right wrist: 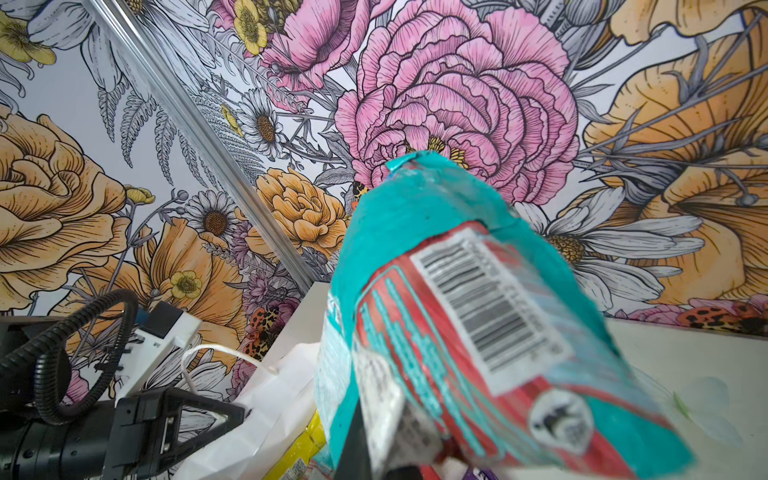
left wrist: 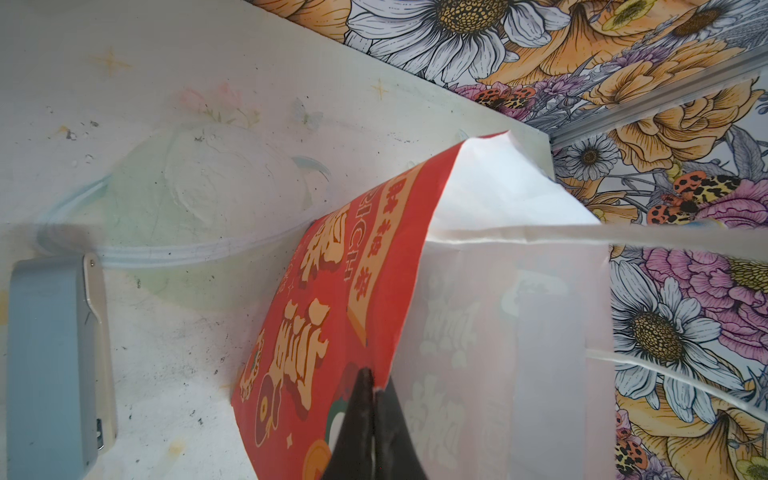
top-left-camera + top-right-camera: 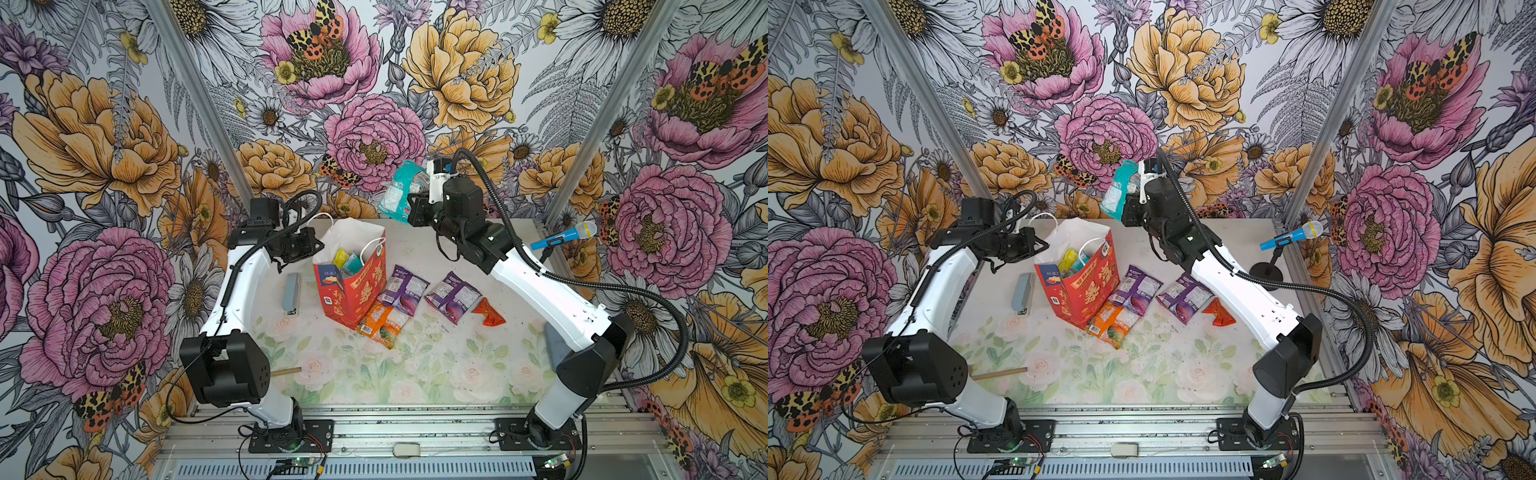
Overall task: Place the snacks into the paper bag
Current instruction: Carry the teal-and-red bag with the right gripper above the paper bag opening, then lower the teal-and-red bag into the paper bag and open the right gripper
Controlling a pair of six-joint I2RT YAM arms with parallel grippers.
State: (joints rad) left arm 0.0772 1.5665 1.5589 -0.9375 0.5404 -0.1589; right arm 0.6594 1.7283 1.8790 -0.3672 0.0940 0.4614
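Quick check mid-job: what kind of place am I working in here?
Probably a staged robot test booth, not a home: flower-printed wall panels framed by aluminium posts, and two white-and-black arms bolted to a slotted metal rail.

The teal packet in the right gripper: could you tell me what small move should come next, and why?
Probably carry the teal packet across until it hangs over the open bag. The right gripper holds it raised, not yet above the opening, while the left gripper pinches the bag's rim.
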